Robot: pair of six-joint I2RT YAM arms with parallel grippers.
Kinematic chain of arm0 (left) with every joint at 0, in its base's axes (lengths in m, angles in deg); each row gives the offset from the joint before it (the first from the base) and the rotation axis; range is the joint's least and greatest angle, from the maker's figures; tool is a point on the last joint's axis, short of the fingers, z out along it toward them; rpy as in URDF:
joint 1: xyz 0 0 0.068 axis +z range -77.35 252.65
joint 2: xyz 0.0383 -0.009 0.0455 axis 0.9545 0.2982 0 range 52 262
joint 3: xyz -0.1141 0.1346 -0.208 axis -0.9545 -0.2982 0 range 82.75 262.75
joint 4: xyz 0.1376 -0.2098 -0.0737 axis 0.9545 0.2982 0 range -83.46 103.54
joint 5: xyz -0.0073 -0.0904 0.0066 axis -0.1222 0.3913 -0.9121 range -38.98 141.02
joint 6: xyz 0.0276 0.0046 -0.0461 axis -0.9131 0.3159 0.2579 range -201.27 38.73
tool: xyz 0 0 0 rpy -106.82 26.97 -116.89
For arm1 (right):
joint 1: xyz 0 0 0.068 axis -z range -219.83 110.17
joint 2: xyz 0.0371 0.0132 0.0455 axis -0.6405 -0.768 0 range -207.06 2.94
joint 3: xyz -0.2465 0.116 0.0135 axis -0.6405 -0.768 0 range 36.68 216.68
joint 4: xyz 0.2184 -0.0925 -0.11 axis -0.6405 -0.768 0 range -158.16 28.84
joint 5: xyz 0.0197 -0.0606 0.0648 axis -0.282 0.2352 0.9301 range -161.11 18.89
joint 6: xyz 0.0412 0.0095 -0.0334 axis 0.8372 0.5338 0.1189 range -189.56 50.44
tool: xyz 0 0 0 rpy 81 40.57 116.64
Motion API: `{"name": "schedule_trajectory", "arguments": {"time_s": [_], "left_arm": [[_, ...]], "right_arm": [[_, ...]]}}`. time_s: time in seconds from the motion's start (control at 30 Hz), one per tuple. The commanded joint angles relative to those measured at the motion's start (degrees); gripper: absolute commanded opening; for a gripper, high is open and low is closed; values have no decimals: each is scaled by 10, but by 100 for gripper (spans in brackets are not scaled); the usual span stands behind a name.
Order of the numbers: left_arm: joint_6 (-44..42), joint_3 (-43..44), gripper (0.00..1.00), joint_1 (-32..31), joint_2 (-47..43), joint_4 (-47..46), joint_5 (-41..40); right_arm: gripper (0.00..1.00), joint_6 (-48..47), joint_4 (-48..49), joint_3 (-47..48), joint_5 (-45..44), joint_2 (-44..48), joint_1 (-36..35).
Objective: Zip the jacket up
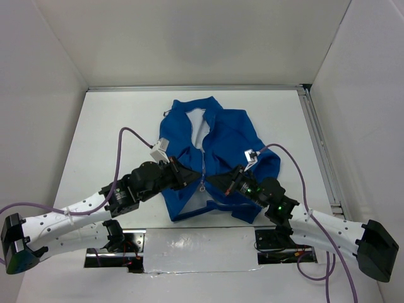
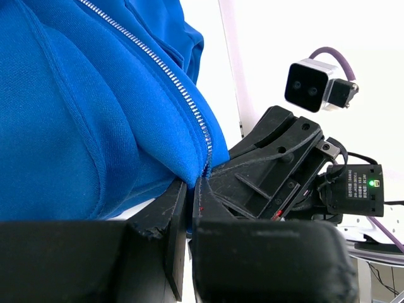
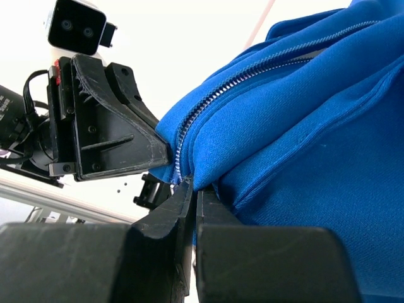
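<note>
From the overhead camera, the jacket (image 1: 221,142) is lying spread on the white desk (image 1: 107,126), with its collar pointing to the far edge and its hem pointing towards the arms. The zipper (image 1: 203,161) is running down its middle, and the collar is falling open at the top, showing white lining. The left gripper (image 1: 191,178) is reaching in from the left and the right gripper (image 1: 216,181) from the right. The two are meeting at the lower end of the zipper, just above the hem, with their tips almost touching.

In the left wrist view, the jacket (image 2: 76,113) is filling the upper left and the zipper (image 2: 180,85) is slanting down to the fingertips. The left gripper (image 2: 189,189) is pinching the blue fabric beside the zipper's bottom end, its jaws nearly together. The right gripper (image 2: 271,170) is facing it at the same spot.

In the right wrist view, the jacket (image 3: 303,126) is bulging across the right side, and the zipper (image 3: 252,69), its two rows of teeth still apart, is curving down into the fingertips. The right gripper (image 3: 192,189) is clamping the fabric edge there, its jaws closed. The left gripper (image 3: 107,126) is pressing against the fabric from the opposite side.
</note>
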Motion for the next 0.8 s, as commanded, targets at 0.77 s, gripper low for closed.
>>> {"name": "schedule_trajectory", "arguments": {"time_s": [0.77], "left_arm": [[-31,13,0,-9,22,-73,-17]], "right_arm": [[0,64,-47,23,30,32,21]]}}
